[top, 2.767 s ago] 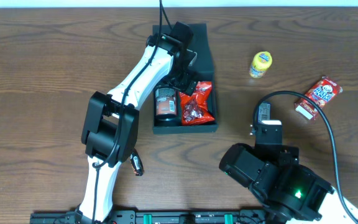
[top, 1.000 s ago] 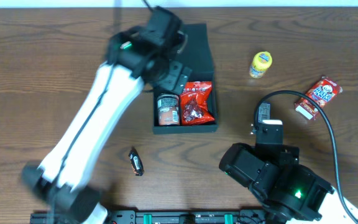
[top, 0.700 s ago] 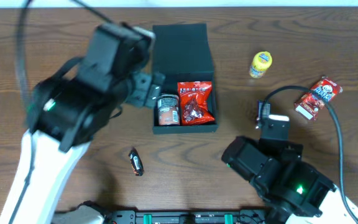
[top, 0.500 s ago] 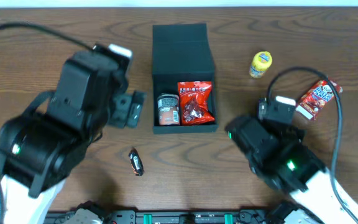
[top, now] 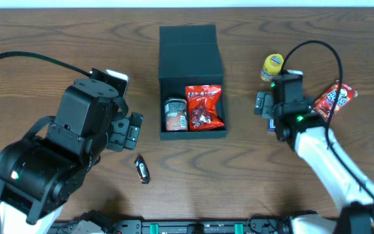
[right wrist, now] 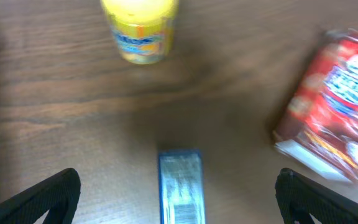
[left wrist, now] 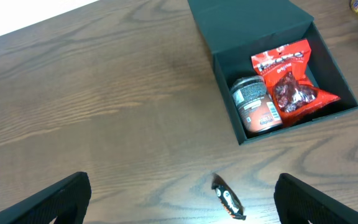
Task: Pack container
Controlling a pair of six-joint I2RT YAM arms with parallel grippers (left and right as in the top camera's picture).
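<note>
The dark teal container (top: pixel 193 134) stands open at the table's middle back, its lid flap folded away; it also shows in the left wrist view (left wrist: pixel 291 127). Inside lie a dark jar (top: pixel 174 114) and a red snack bag (top: pixel 204 107). My left gripper (top: pixel 128 129) is open and empty, left of the container, above a small black candy bar (left wrist: pixel 229 202). My right gripper (top: pixel 274 110) is open, right of the container, with a blue packet (right wrist: pixel 180 186) lying on the table between its fingers. The overhead view shows only an edge of that packet.
A yellow bottle (top: pixel 273 66) lies just beyond the right gripper, and also shows in the right wrist view (right wrist: pixel 140 28). A red snack pack (top: pixel 333 99) lies to the gripper's right (right wrist: pixel 334 124). The black candy bar (top: pixel 142 169) lies front left of the container.
My left arm has pulled back out of the container to the left, leaving the jar inside. My right arm has swung from the front edge up over the blue packet.
</note>
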